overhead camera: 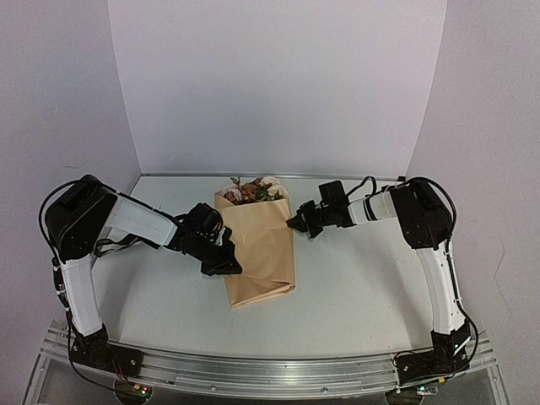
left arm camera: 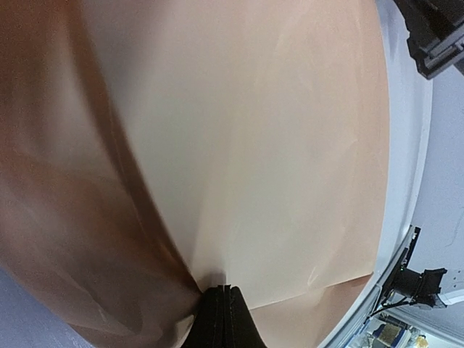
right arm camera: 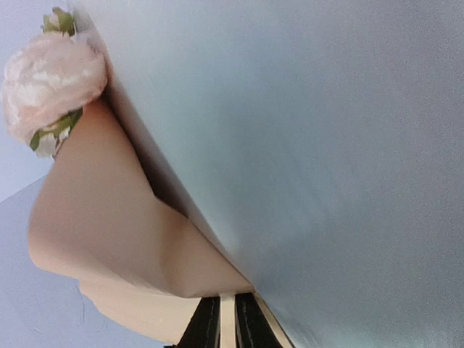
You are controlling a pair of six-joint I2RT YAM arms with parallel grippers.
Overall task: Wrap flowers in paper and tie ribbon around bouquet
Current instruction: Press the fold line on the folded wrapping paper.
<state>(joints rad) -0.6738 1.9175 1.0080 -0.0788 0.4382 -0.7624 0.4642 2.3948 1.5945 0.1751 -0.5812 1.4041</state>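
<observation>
We see the paper already folded over the flowers at the centre of the desk, the left end effector clamped on its left edge and the right end effector pinching its right edge; we judge wrapping nearly done, tying undone, no ribbon visible.

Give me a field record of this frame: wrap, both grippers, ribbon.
paper: folded around the flowers, lying on the table
flowers: blooms showing at the far open end
left gripper: shut on the paper's left edge, nearer end
right gripper: shut on the paper's right edge, farther up
ribbon: not in view
</observation>
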